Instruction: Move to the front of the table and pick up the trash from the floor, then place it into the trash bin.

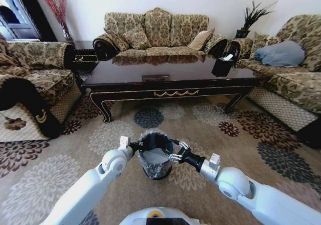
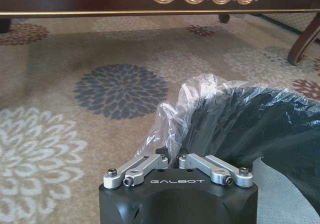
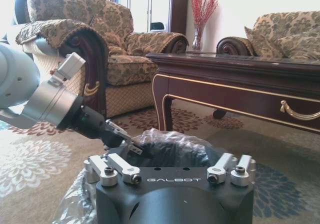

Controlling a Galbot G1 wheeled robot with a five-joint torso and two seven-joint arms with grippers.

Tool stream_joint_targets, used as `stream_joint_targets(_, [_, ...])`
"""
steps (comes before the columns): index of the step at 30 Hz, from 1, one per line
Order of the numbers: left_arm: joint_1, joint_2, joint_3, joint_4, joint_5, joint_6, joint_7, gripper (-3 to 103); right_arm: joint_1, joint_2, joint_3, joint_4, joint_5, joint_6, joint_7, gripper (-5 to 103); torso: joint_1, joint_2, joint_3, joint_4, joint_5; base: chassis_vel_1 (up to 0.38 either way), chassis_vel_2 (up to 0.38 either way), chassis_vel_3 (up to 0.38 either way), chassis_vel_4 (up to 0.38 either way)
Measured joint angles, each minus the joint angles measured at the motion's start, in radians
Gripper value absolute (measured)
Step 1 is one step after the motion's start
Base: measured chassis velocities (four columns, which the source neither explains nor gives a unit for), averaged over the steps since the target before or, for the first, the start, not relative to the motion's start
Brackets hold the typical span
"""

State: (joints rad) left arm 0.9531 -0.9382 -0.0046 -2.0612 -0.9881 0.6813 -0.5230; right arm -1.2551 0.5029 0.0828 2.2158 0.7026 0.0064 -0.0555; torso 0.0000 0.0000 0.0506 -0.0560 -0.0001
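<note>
Trash bin: stands on the floor between the two arms, near the robot and well short of the table; black, round, lined with a crinkled clear plastic bag that stands up above the rim.
Inside the bin: a flat pale scrap lies against the dark interior; what else is in there cannot be made out.
Left gripper: at the bin's left rim, its fingers drawn together on the edge of the plastic bag, as the left wrist view shows with the bag bunched right at the fingertips.
Right gripper: at the bin's right rim, level with the bag's edge; its fingers are spread wide.
Table: farther off, long and dark and glossy, gold scroll ornament on its front rail, curved legs on the carpet.
Black box with white tissue: on the table's far right corner.
Surroundings: patterned sofas to the left, right and beyond the table.
</note>
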Motion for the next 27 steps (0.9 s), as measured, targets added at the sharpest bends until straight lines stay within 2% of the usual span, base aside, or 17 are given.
stream_joint_targets(2, [0.012,0.015,-0.023,-0.005,-0.006,-0.002,0.0,4,-0.006,0.008,0.012,-0.002,0.001,0.005,0.006,96,0.0,0.0,0.0,0.0002,0.0,0.0,0.0,0.0,0.0])
stream_joint_targets(4, [0.023,0.027,-0.046,-0.008,-0.012,-0.003,0.001,4,-0.011,0.013,0.021,-0.008,0.003,0.009,0.01,99,0.0,0.0,0.0,0.0003,0.0,0.0,0.0,0.0,0.0])
stream_joint_targets(9, [0.056,0.063,-0.121,-0.011,-0.031,-0.013,0.016,4,-0.04,0.025,0.048,-0.027,-0.006,0.025,0.01,100,0.0,0.0,0.0,0.0001,-0.0001,0.0,0.0,0.0,0.0])
stream_joint_targets(13, [0.106,0.084,-0.209,-0.007,-0.038,-0.023,0.028,4,-0.092,0.057,0.092,-0.051,-0.025,0.035,0.014,100,0.0,0.0,0.0,0.0002,0.0,0.0,0.0,0.0,0.0])
stream_joint_targets(14, [0.142,0.088,-0.26,-0.003,-0.034,-0.029,0.046,4,-0.121,0.072,0.116,-0.064,-0.037,0.042,0.012,100,0.0,0.0,0.0,0.0,0.0001,0.0,0.0,0.0,0.0])
stream_joint_targets(16, [0.16,0.085,-0.287,0.001,-0.027,-0.033,0.059,4,-0.134,0.078,0.125,-0.069,-0.044,0.045,0.009,100,0.0,0.0,0.0,0.0001,0.0,0.0,0.0,0.0,0.0])
stream_joint_targets(19, [0.245,0.047,-0.402,0.031,0.001,-0.049,0.105,4,-0.182,0.104,0.161,-0.084,-0.083,0.066,0.004,100,0.0,0.0,0.0,0.0003,0.0,0.0,0.0,0.0,0.0])
stream_joint_targets(27, [0.334,0.005,-0.469,0.053,0.047,-0.067,0.147,4,-0.219,0.127,0.173,-0.1,-0.116,0.077,0.001,100,0.0,0.0,0.0,0.0001,0.0002,0.0,0.0,0.0,0.0])
